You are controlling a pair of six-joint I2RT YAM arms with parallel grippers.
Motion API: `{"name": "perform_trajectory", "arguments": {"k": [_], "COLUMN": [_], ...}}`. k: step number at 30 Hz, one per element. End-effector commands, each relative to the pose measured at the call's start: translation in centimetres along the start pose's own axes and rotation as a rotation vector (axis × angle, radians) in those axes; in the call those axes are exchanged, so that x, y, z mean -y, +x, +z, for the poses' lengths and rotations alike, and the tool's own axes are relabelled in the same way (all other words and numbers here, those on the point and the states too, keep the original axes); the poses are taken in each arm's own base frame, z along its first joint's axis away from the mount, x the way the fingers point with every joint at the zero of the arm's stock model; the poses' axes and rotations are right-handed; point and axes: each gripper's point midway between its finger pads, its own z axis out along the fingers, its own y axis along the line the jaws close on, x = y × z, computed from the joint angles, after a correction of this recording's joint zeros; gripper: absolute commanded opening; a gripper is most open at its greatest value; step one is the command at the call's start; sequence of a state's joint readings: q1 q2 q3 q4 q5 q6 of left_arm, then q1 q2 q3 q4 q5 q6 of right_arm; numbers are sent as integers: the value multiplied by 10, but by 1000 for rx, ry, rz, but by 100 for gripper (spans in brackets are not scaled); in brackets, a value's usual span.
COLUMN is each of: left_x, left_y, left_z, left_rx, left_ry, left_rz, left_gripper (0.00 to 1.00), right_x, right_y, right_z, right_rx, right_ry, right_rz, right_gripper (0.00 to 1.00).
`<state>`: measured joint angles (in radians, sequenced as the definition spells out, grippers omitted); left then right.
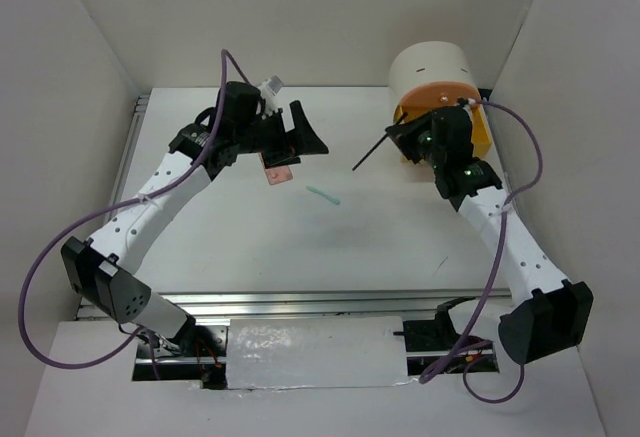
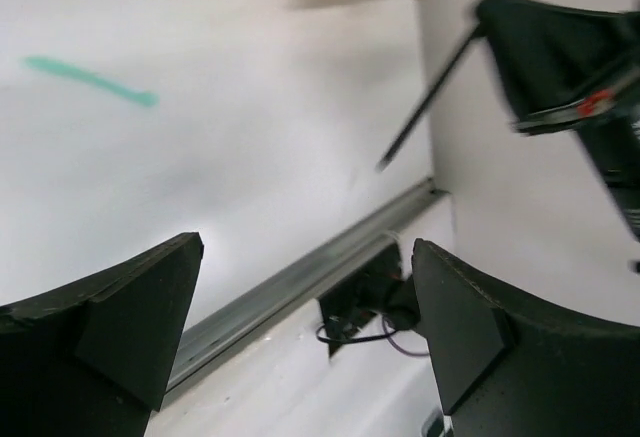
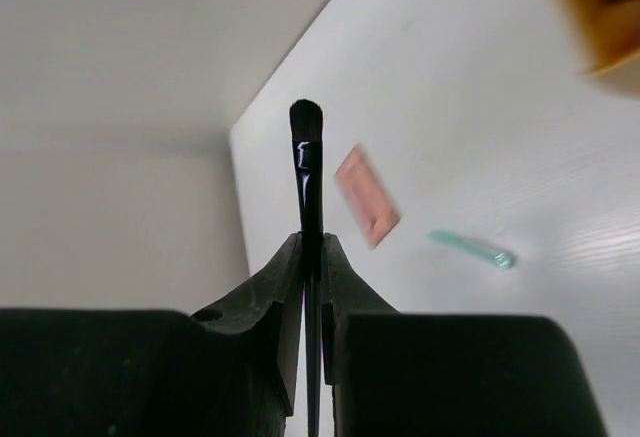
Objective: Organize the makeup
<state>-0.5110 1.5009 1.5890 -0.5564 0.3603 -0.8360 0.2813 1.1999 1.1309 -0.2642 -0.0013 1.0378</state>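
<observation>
Two grippers over a white table (image 1: 300,247), seen from above. Spread the left gripper (image 1: 300,152) wide at upper left of centre and gripped nothing. Showed its black fingers (image 2: 130,317) far apart along the bottom of the left wrist view, with the table, its metal edge rail and a black mount with a looped cable between them. Showed the flat pink palette (image 1: 280,173) lying just below that gripper in the overhead frame; the two did not touch. Showed the mint-green stick (image 1: 323,195) flat on the table near frame centre, a little right of the palette and apart from it, and at upper left in the left wrist view. Pinched a thin black brush (image 1: 372,155) in the right gripper (image 1: 410,132), right of centre, with the free end slanting toward lower left. Showed the jaws pressed tight on the handle in the right wrist view, bristle tip pointing up the frame. Showed the round cream drawer unit (image 1: 430,72) at upper right, just behind the right gripper.
</observation>
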Motion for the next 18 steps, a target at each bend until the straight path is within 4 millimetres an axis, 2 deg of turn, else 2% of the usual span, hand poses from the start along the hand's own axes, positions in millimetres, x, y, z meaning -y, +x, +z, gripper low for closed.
{"name": "perform_trajectory", "arguments": {"k": [1, 2, 3, 6, 7, 9, 12, 13, 18], "left_x": [-43, -47, -52, -55, -60, -61, -62, -64, -61], "left_y": [-6, -5, 0, 6, 11, 16, 18, 17, 16], "left_z": [-22, -23, -23, -27, -26, -27, -30, -31, -38], "left_rx": [64, 56, 39, 30, 22, 15, 12, 15, 21], "left_ry": [-221, -231, -246, -249, -255, -250, -251, -257, -254], "left_rz": [-22, -23, -29, -27, -29, -21, -14, -10, 30], "left_gripper": [99, 99, 99, 99, 99, 99, 99, 99, 100], "right_x": [71, 80, 109, 130, 138, 148, 163, 160, 170], "right_y": [-83, -95, -114, -144, -158, -173, -179, -186, -200], "right_z": [-8, -8, -6, -8, -5, 4, 18, 21, 44], "right_rx": [337, 363, 398, 453, 486, 514, 503, 507, 493], "right_ry": [341, 368, 451, 546, 580, 614, 646, 627, 655], "right_rz": [135, 167, 236, 318, 335, 367, 418, 429, 426], "right_gripper": [0, 0, 0, 0, 0, 0, 0, 0, 6]}}
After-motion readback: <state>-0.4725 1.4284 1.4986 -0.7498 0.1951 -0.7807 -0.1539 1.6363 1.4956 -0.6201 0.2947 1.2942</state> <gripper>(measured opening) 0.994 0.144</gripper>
